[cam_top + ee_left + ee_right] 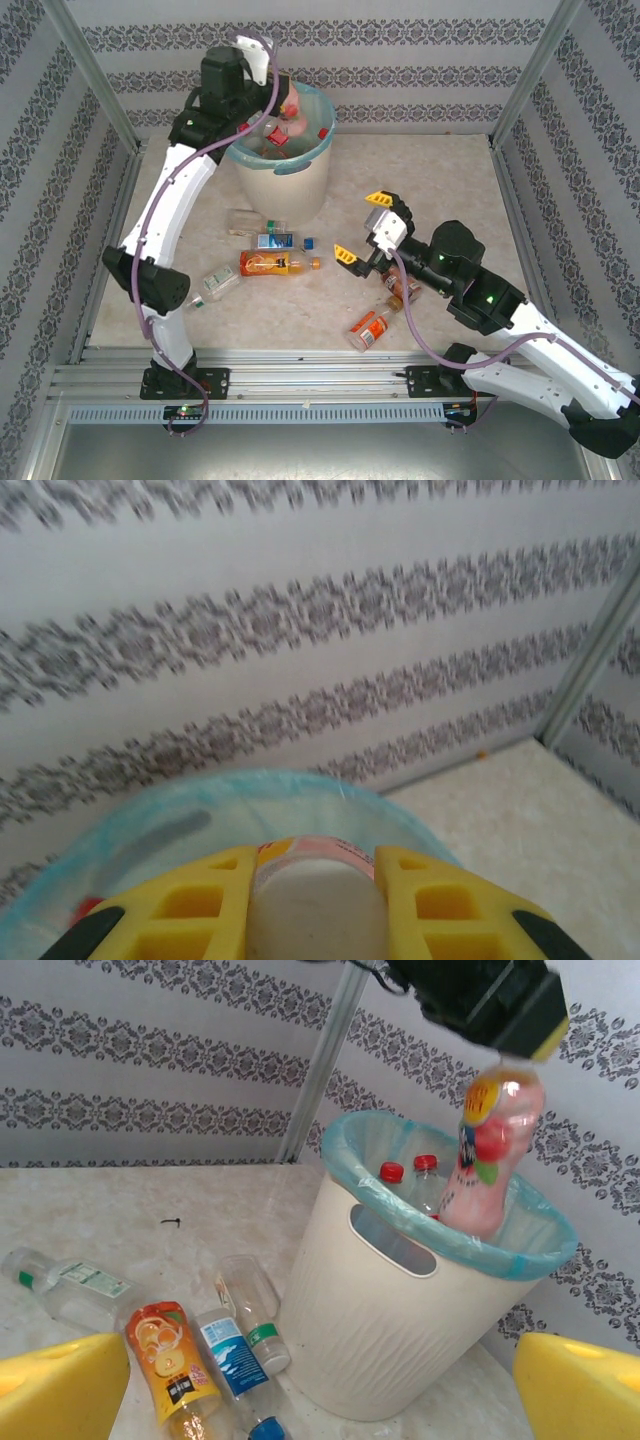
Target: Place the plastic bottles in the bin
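The left gripper (314, 912) is clamped on a pink bottle (495, 1150), yellow fingers (200, 915) pressing its sides. The bottle hangs nearly upright, slightly tilted, directly over the bin (400, 1290), its lower end dipping below the blue-lined rim. Which end is gripped is hard to tell; it looks like the cap end. Letting go should drop it straight in. Two red-capped bottles (392, 1172) lie inside. The right gripper (362, 228) hovers with fingers wide apart and nothing between them. It is the nearer one to the orange bottle (275, 264), which lies on its side pointing left to right across the table (440, 180).
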